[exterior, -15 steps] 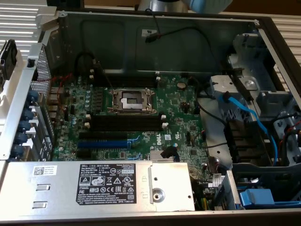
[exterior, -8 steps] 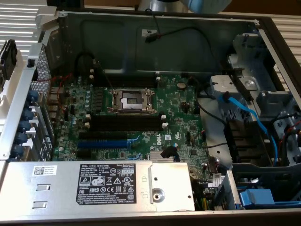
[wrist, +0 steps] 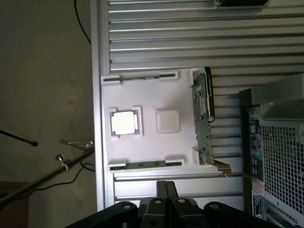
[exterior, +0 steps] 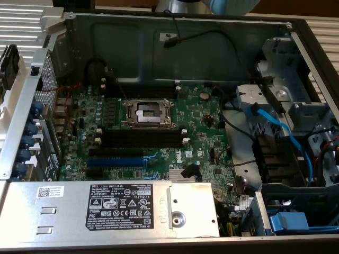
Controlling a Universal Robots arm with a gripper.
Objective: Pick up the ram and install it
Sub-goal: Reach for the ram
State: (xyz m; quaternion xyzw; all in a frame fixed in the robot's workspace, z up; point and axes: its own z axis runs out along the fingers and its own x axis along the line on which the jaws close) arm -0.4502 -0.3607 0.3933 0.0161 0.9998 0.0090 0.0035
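Hangs nose-down over the ribbed metal table, outside the open computer case. Carries the pincer just off the edge of the white tray, fingers pressed together, gripping nothing. Spots the ram apart from those fingers: parked in slotted holders along two opposite edges of the tray. Picks out a silver processor chip sitting in a square pocket of the tray, apart from the ram. Over in the exterior view, catches just a slice of the arm beyond the far wall of the case, above and behind the motherboard. Takes in the metal processor socket mid-board, and the long black slots with white end clips just beside it on the near side. Touches neither board nor ram.
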